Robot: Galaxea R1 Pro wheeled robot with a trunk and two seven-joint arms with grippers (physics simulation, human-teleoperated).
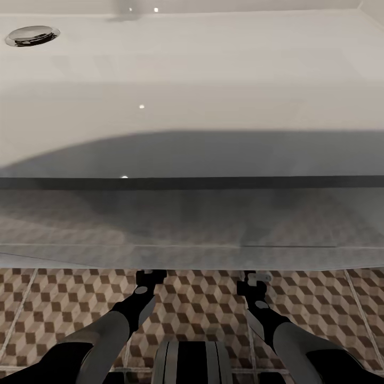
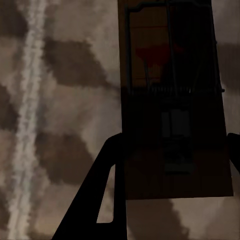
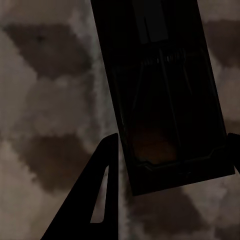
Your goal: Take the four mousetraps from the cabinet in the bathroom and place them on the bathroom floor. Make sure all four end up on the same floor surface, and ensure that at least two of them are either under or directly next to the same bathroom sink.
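We look down from the head onto the sink (image 1: 192, 80), its wide white basin with a chrome drain (image 1: 32, 36) at the far left corner, and below its front edge the white vanity front (image 1: 192, 224). Under that front edge the cube-patterned bathroom floor (image 1: 64, 309) shows, and both our arms reach forward beneath the sink. Our left gripper (image 1: 151, 276) and right gripper (image 1: 255, 278) end right at the vanity's lower edge. In the left wrist view a mousetrap (image 2: 172, 100), a brown board with dark wire and a red patch, sits between the dark fingers (image 2: 92, 200), close over the tiles; we cannot tell whether the fingers press it. In the right wrist view a second mousetrap (image 3: 165, 95), deep in shadow, sits tilted between the fingers (image 3: 95, 200), and again the grip is unclear.
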